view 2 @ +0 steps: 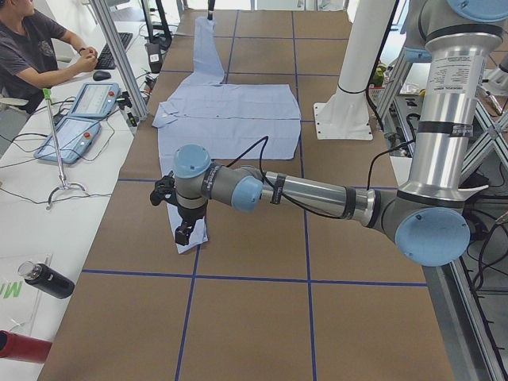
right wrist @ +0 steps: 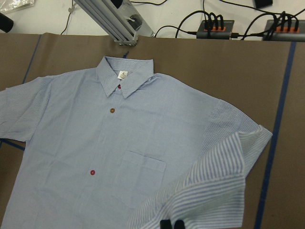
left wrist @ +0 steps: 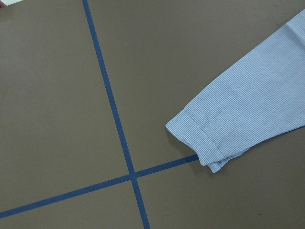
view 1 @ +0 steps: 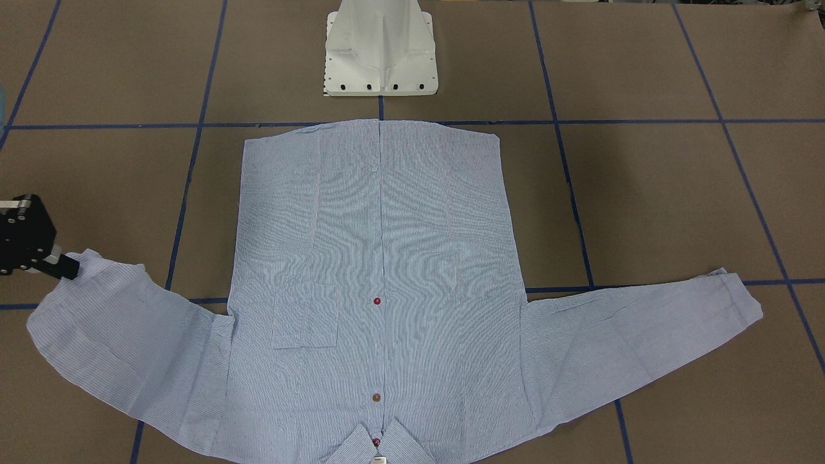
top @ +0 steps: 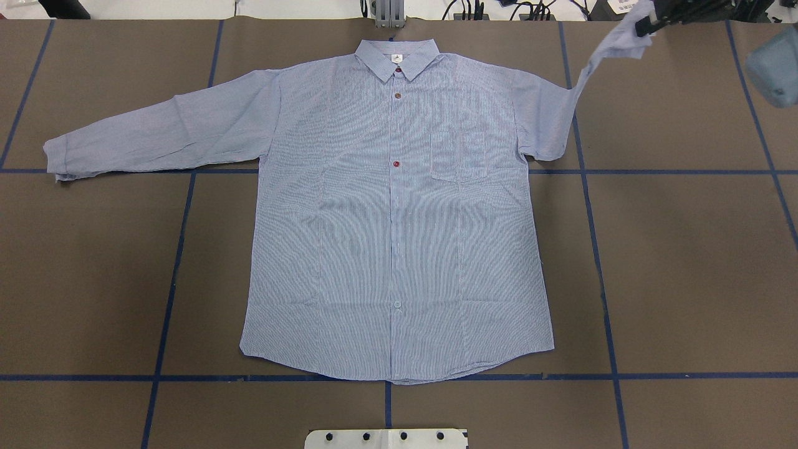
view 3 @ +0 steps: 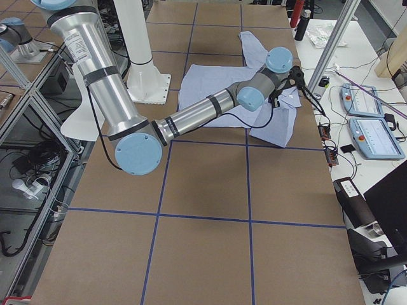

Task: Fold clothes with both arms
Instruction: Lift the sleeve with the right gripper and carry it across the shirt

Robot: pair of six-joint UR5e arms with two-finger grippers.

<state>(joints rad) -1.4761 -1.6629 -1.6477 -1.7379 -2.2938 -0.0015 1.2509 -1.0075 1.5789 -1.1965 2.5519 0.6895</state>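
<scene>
The light blue striped shirt (top: pixel 393 218) lies flat, front up, collar away from the robot's base. My right gripper (top: pixel 642 28) is shut on the cuff of one sleeve (top: pixel 617 47) and holds it lifted off the table beside the collar end. It also shows in the front-facing view (view 1: pixel 69 270) and in the right wrist view (right wrist: pixel 172 224). The other sleeve lies stretched out flat, its cuff (left wrist: pixel 198 138) on a blue tape line. My left gripper (view 2: pixel 183 233) hangs above that cuff, apart from it. It is open.
The white pedestal base (view 1: pixel 380 51) stands at the shirt's hem side. Blue tape lines (top: pixel 181 249) grid the brown table. An aluminium post (right wrist: pixel 114 21) and cables stand behind the collar. An operator (view 2: pixel 32 48), pendants and a bottle (view 2: pixel 48 279) are on the side desk.
</scene>
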